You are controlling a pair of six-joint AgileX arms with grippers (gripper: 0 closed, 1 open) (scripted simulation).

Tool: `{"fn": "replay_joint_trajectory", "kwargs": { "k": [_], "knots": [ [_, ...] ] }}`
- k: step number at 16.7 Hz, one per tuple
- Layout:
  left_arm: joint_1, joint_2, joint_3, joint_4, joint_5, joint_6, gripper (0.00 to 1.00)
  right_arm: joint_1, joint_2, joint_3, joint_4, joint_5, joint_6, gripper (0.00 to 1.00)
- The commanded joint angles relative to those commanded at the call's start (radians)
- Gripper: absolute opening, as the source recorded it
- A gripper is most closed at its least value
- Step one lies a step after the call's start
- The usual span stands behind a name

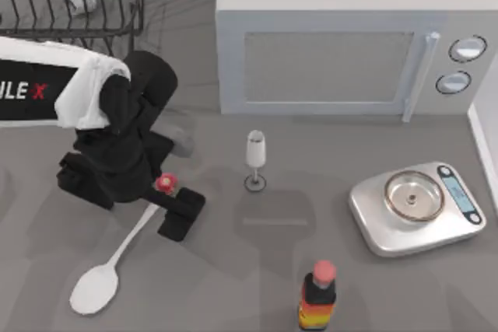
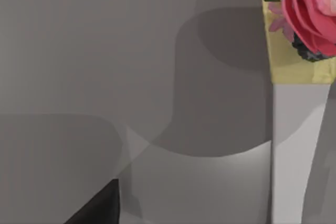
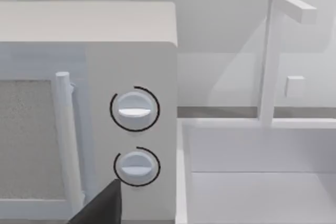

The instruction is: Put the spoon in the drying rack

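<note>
The white spoon (image 1: pixel 117 258) lies flat on the table at the front left, its oval bowl toward the front edge. Its thin handle runs back and to the right, ending in a red knob (image 1: pixel 165 183). My left gripper (image 1: pixel 159 196) hangs low over that knob end, open, with its black body across the handle. In the left wrist view the spoon's handle (image 2: pixel 296 156), yellow band and pink-red knob (image 2: pixel 310 9) sit close by, clear of one dark fingertip (image 2: pixel 100 211). The black wire drying rack (image 1: pixel 70 5) stands at the back left, behind the left arm.
A small clear stemmed glass (image 1: pixel 255 159) stands just right of the gripper. A grey microwave (image 1: pixel 334 44) fills the back. A silver kitchen scale (image 1: pixel 416 206) is at the right and a bottle (image 1: pixel 317 297) at the front. A white sink (image 3: pixel 262 171) is beside the microwave.
</note>
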Motion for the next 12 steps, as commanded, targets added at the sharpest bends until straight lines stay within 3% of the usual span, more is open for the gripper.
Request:
{"fn": "replay_joint_trajectory", "kwargs": {
  "k": [12],
  "knots": [
    [0.000, 0.000, 0.000, 0.000, 0.000, 0.000, 0.10, 0.000, 0.000, 0.000, 0.000, 0.000, 0.000, 1.00]
  ]
}}
